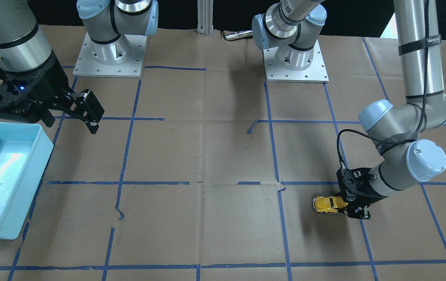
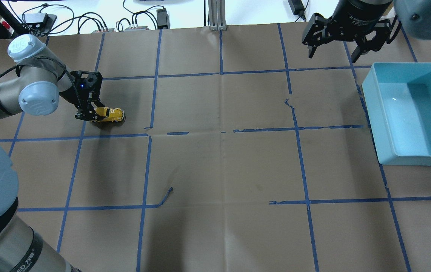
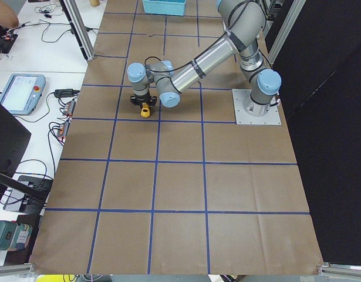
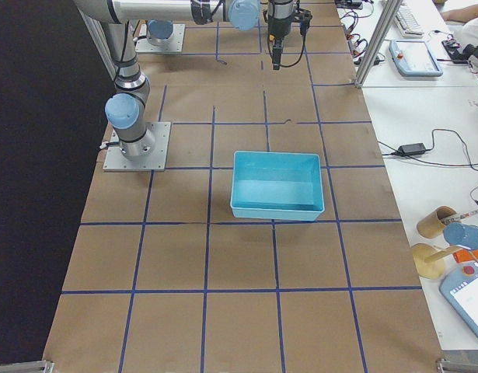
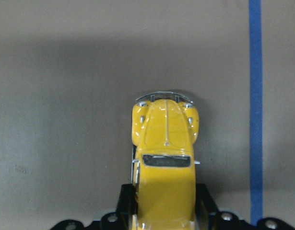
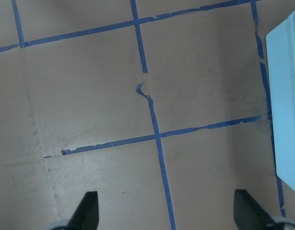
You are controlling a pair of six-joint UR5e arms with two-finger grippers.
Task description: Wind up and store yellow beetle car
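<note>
The yellow beetle car [image 2: 110,114] rests on the brown paper at the table's left side, its wheels on the surface. My left gripper [image 2: 94,113] is low beside it and shut on the car's rear half. In the left wrist view the yellow beetle car [image 5: 165,153] points away from the camera, with its back end between the black fingers. From the front the yellow beetle car [image 1: 327,204] sticks out of the left gripper [image 1: 348,205]. My right gripper [image 2: 331,53] hangs open and empty, high over the far right of the table.
A light blue bin [image 2: 369,99] stands empty at the right side, just beside and below the right gripper; its edge [image 6: 281,96] shows in the right wrist view. Blue tape lines grid the paper. The arm bases [image 1: 109,58] are bolted at the robot's side.
</note>
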